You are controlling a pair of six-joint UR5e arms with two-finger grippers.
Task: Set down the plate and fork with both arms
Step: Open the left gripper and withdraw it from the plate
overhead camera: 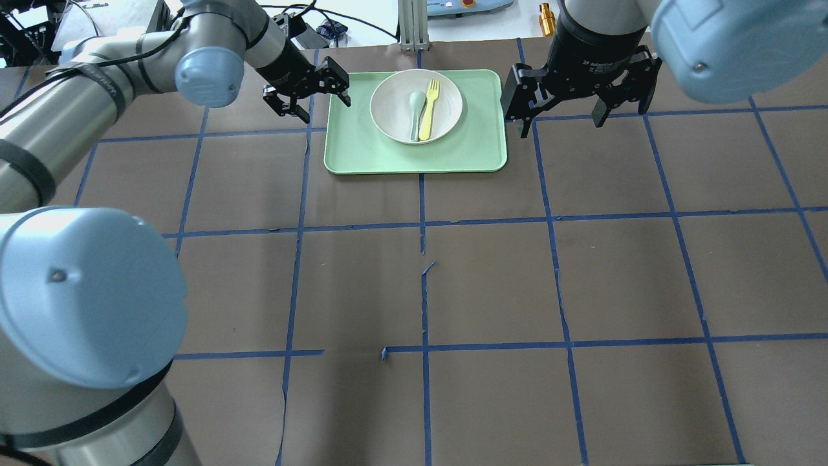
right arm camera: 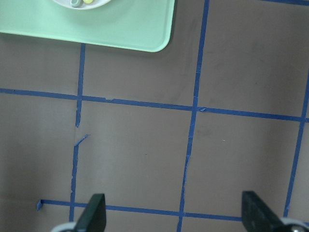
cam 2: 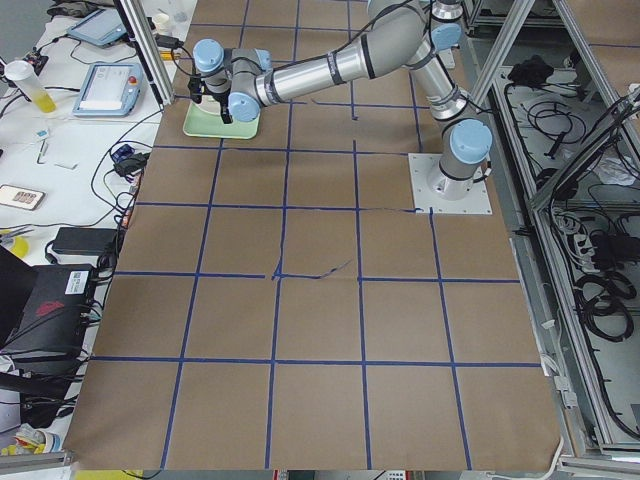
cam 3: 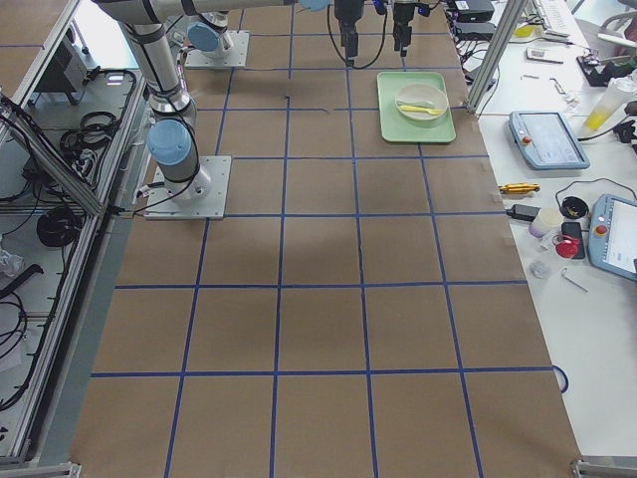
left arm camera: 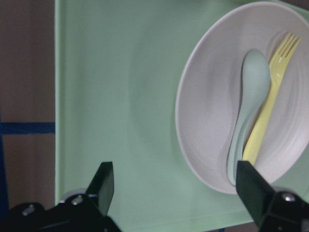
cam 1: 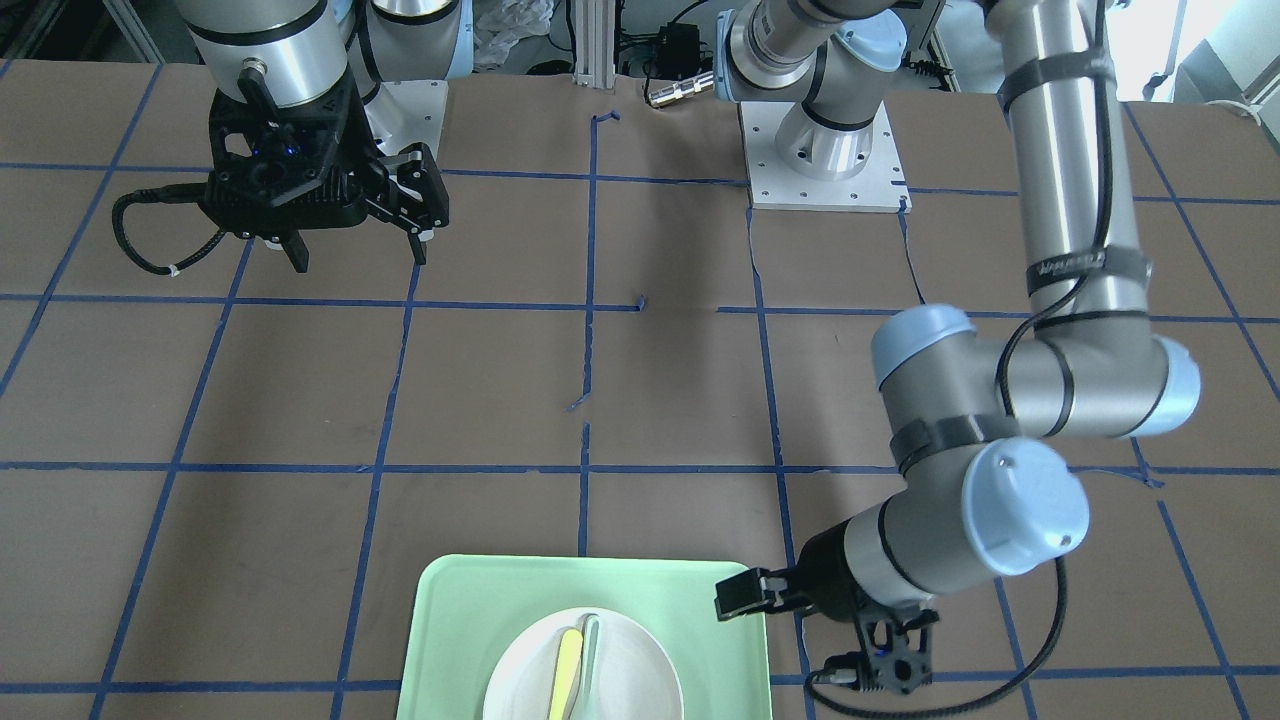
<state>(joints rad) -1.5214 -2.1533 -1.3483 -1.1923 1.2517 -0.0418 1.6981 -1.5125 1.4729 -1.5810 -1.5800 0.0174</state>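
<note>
- Overhead exterior checked first: found plate (overhead camera: 391,97) resting on tray (overhead camera: 362,152), with fork (overhead camera: 428,110) lying inside it and touching spoon (overhead camera: 414,115) along the handles.
- Logged left gripper (overhead camera: 325,110) at one edge of the tray, jaws apart, nothing held.
- From left wrist view: placed the plate ahead of the jaws and off to one side, its near rim overlapped by one jaw's tip in the picture. Tray and the plate's near rim between the jaws. Fork beyond the spoon, farther from the jaws' centre line. Jaws well above the tray.
- Logged right gripper (overhead camera: 561,128) beside the tray's opposite edge, jaws wide apart and empty.
- From right wrist view: only bare table (right arm camera: 145,145) between the jaws, tray corner well ahead and to one side. Judged high above the table from the wide sweep of grid in view.
- Step in hand, by judgement: left arm withdrawing from the tray, jaws empty. Neither item held, placing already done.
- Next move, by judgement: draw left jaws back away from the tray, open and empty. Keep right jaws where they are, open and empty.
</note>
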